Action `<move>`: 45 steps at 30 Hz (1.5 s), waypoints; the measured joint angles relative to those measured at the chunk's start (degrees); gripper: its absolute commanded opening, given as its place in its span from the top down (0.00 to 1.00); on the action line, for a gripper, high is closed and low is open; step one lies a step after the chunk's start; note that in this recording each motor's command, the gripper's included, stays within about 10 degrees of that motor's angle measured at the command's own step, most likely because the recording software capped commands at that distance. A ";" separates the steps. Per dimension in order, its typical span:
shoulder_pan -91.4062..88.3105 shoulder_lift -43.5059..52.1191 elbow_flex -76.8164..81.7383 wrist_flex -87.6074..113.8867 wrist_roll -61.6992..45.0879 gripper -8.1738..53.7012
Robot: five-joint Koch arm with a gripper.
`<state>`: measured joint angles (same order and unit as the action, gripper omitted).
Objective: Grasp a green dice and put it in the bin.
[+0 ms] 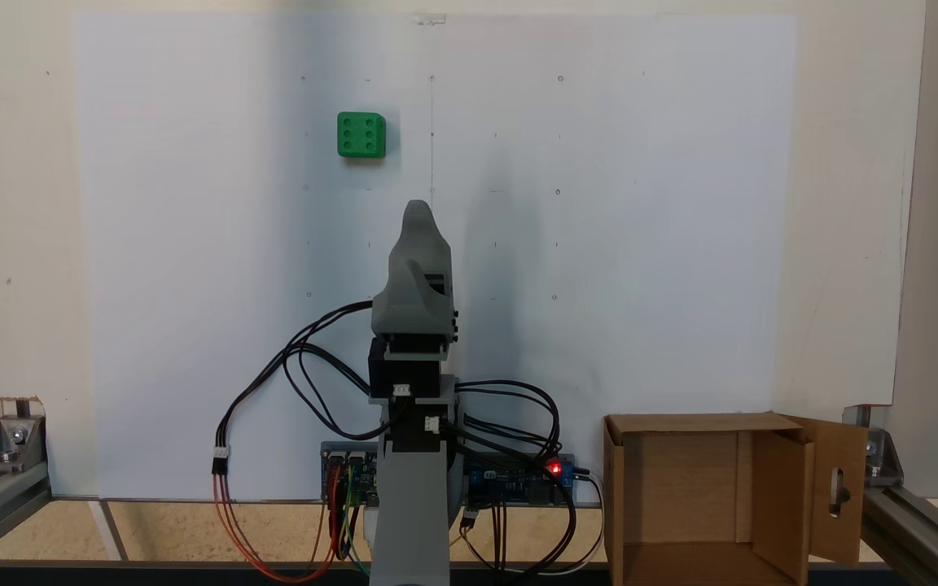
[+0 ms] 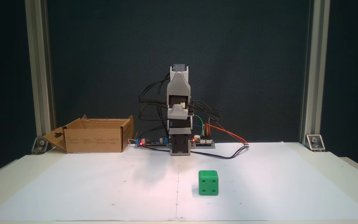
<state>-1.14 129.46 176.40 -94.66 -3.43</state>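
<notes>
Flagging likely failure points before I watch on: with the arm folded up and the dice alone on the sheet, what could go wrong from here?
1. The green dice sits well away from the folded arm, so a long reach may arrive off-centre and nudge it aside.
2. Its rounded edges could let it slip from the jaws.
3. The bin sits beside the base wiring, with flaps sticking out; the carry might snag there.

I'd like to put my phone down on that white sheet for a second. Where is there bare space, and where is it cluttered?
Most of the white sheet is bare: all around the green dice and on the whole side toward the bin. It is crowded at the arm's base, with its circuit boards and looping cables.
</notes>
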 measured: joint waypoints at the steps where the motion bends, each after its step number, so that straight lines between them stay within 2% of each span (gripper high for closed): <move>1: 0.35 0.09 0.00 1.41 0.00 0.14; 6: 1.14 0.09 0.00 15.03 0.00 0.14; 45: 1.23 0.00 0.00 15.03 0.00 0.15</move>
<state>0.09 129.46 176.40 -79.63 -3.43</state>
